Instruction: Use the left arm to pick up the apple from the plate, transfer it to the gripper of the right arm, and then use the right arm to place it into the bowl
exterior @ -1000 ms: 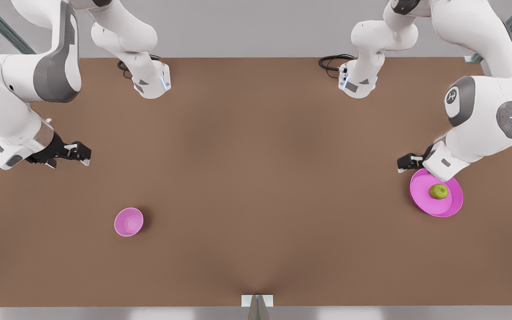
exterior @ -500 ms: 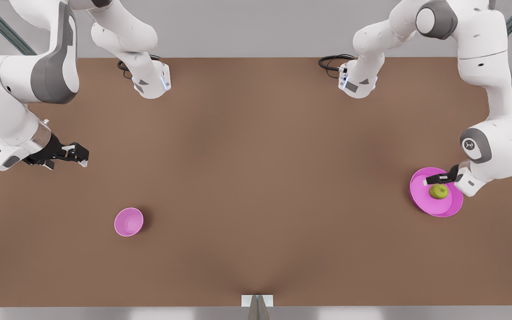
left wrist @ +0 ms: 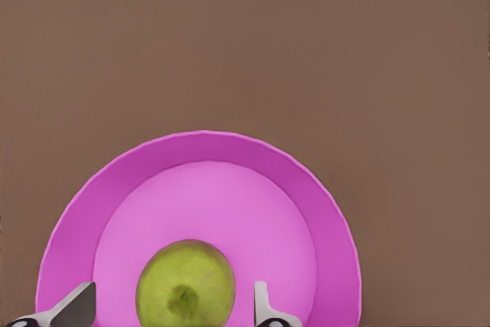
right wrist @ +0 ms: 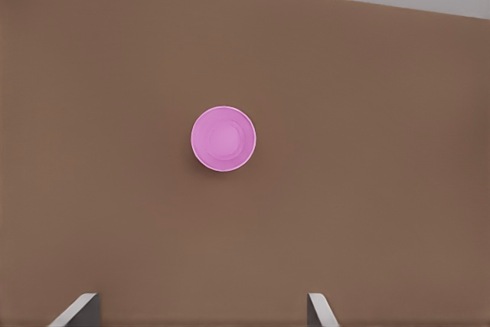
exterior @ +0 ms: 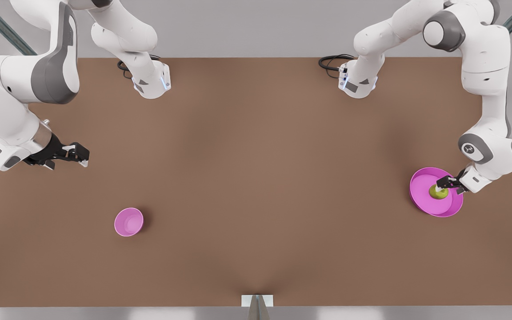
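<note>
Yellow-green apple on magenta plate; small pink bowl well apart.

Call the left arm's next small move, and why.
Probably lower toward the apple with the fingers still open. The left gripper is open and straddles the apple, which sits on the plate, with a gap on each side. The right gripper waits open, away from the bowl.

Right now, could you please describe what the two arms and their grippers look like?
Both arms are white with rounded segments and grey joint caps. Black cables coil at their bases. The left gripper is black with pale fingertips. The right gripper is black too, behind a shiny silver wrist collar, with pale grey fingertips.
</note>
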